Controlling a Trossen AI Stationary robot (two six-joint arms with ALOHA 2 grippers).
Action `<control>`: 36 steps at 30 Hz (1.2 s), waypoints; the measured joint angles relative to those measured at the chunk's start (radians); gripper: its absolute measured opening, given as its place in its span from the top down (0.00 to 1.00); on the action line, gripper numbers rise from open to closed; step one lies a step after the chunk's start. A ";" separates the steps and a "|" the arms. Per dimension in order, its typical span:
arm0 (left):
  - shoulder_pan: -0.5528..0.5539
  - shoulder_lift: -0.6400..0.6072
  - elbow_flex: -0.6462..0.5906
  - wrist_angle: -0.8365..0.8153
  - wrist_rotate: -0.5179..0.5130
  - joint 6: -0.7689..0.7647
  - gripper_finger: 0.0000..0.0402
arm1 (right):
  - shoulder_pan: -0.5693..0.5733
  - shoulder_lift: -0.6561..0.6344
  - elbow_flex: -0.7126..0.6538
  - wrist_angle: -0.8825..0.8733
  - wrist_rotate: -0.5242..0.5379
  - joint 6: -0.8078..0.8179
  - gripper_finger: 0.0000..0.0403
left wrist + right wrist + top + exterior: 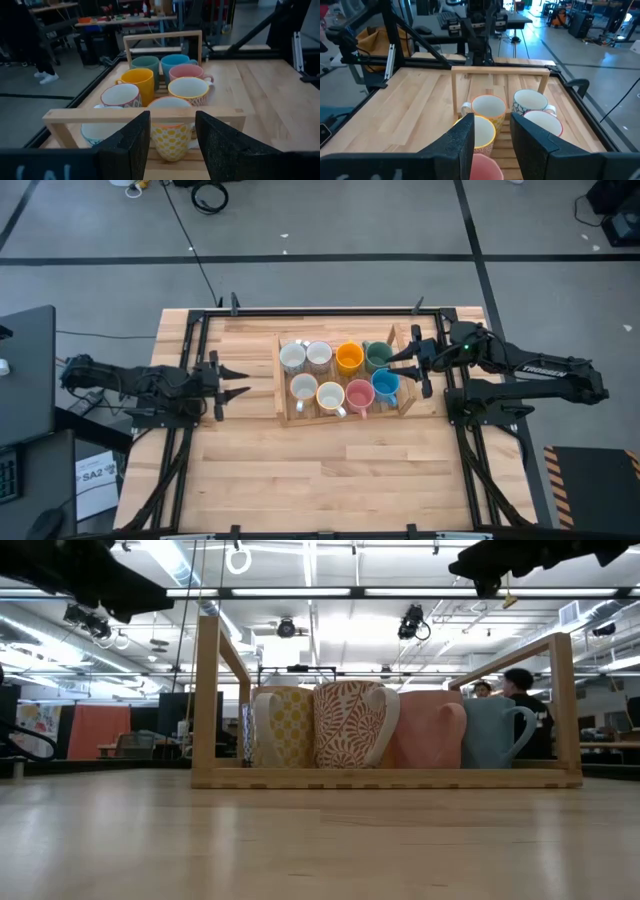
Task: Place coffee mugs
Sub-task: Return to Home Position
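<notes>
Eight coffee mugs stand upright in two rows of four on a slatted wooden tray (284, 402) at the table's middle. The far row has two whitish mugs (292, 357), an orange one (349, 358) and a dark green one (378, 356). The near row has a whitish (303, 388), a cream (331, 396), a pink (360, 394) and a blue mug (385, 386). My left gripper (243, 380) stands open a little left of the tray, pointing at its left end frame (145, 115). My right gripper (392, 363) hovers open over the tray's right end, above the green and blue mugs.
The tray has a raised wooden frame at each short end (207, 700) (565, 705). Bare tabletop (330, 470) lies near the front edge and to the tray's left. Black rails (320, 310) run around the table. People (520, 690) sit in the room beyond.
</notes>
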 joint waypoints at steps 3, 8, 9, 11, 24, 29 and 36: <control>0.000 -0.077 -0.037 0.003 0.000 0.020 0.59 | 0.000 0.000 0.000 0.019 0.000 0.000 0.67; 0.004 -0.192 -0.101 0.002 -0.003 0.058 0.59 | 0.000 0.000 0.000 0.032 0.000 0.000 0.67; 0.011 -0.212 -0.114 0.004 -0.004 0.063 0.59 | 0.000 0.000 0.000 0.032 0.000 0.000 0.67; 0.027 -0.249 -0.147 0.020 -0.004 0.068 0.59 | 0.000 0.000 0.000 0.032 0.000 0.000 0.67; 0.199 -0.361 -0.293 0.113 0.082 0.094 0.59 | 0.000 0.000 0.000 0.032 0.001 0.000 0.67; 0.262 -0.363 -0.297 0.108 0.100 0.098 0.59 | 0.000 -0.001 0.000 0.024 0.001 0.007 0.67; 0.320 -0.363 -0.295 0.086 0.171 0.089 0.59 | 0.000 -0.049 -0.002 -0.022 0.000 0.008 0.67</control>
